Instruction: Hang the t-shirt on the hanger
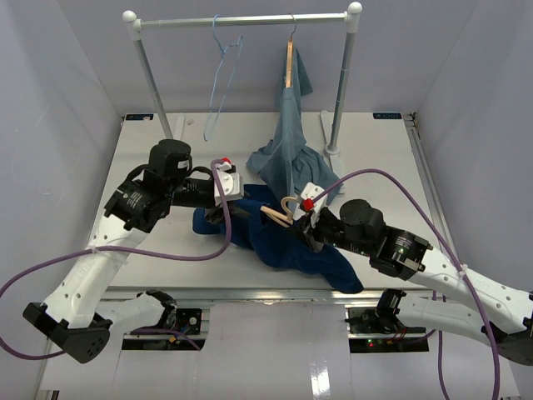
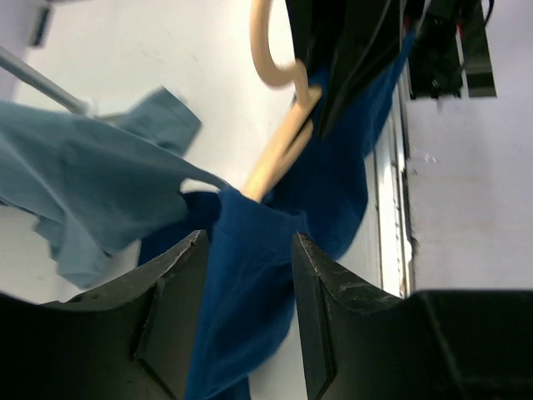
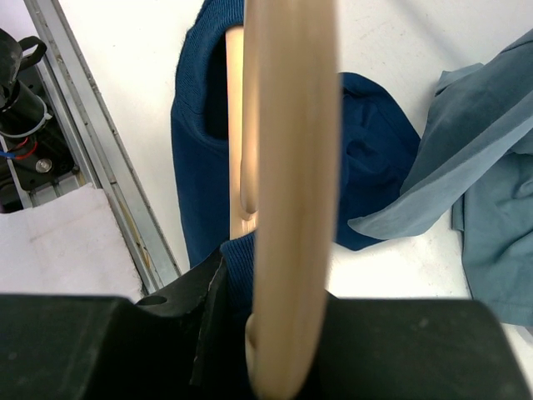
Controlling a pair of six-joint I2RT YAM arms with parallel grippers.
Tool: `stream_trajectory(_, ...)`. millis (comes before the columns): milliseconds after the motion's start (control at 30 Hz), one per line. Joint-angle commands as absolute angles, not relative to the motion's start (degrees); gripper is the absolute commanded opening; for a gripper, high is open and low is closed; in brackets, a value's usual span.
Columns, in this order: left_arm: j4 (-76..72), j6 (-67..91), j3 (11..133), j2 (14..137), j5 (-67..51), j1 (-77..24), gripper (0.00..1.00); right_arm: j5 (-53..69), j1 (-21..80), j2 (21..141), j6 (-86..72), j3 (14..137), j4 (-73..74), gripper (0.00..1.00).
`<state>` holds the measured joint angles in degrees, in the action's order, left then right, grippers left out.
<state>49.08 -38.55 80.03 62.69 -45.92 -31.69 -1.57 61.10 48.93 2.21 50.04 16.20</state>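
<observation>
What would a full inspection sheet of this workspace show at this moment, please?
Surface: white table, partly covered by cloth.
Job's things: t-shirt crumpled near the front edge; hanger with one arm pushed into it.
Clutter: grey-blue shirt on a second wooden hanger, hem reaching the table; wire hanger.
Grippers: left gripper open, navy cloth seen between its jaws; right gripper shut on the hanger.
Cables: purple cables loop from both arms, one beside the t-shirt.
Surroundings: clothes rail at the back; plain walls.
</observation>
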Motion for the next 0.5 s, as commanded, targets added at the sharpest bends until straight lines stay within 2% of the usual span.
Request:
stream_trajectory(0,54.1,-43.27,77.55,63.49,-46.7,-32.11,0.55,-2.53,60.94,47.13,1.91,52.57,12.63,0.08)
stream_trajectory(233,50.37,-43.15,73.04,62.32,-40.87,-33.42,0.58,-0.62,60.82,46.52,2.13,52.84,13.09,0.08)
stream_trajectory(467,45.05,-42.75,70.31,62.1,-41.59,-33.72,0.59,3.45,60.82,46.99,2.6,53.49,13.15,0.08)
